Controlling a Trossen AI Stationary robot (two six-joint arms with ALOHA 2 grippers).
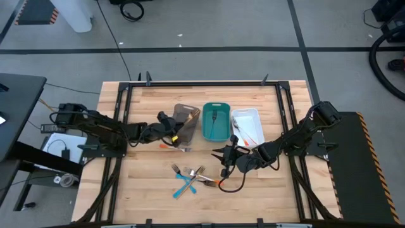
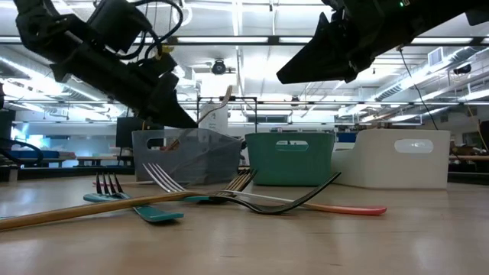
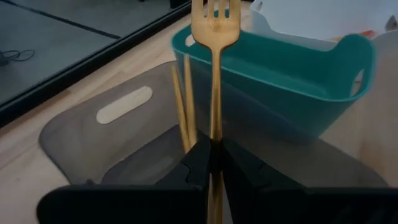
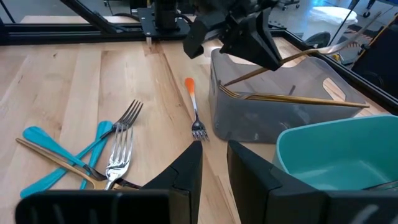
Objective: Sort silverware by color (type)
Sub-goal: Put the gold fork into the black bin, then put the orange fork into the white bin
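Note:
My left gripper (image 1: 176, 130) is shut on a gold fork (image 3: 215, 25) over the grey-brown tray (image 1: 187, 120), which holds other gold pieces (image 4: 292, 96). Beside that tray stand a teal tray (image 1: 216, 121) and a white tray (image 1: 248, 126) with orange-handled pieces. An orange-handled fork (image 4: 194, 107) lies flat on the table by the grey-brown tray. Nearer the front edge a pile of silverware (image 1: 190, 177) holds blue-handled, gold and silver pieces lying crossed. My right gripper (image 4: 214, 163) hangs open between the pile and the white tray, with nothing between its fingers. My left gripper pinches the gold fork's handle (image 3: 215, 134) between its two fingers. The fork lies along the fingers, its tines sticking out ahead toward the teal tray. The fingers come from the table's left, slanting a little down. The fork is lifted clear above the grey-brown tray's inside.
Black frame rails (image 1: 126, 107) run along the table's left, right and far sides. A black cable (image 1: 235, 185) hangs in a loop from my right gripper. Bare wood shows at the table's front left.

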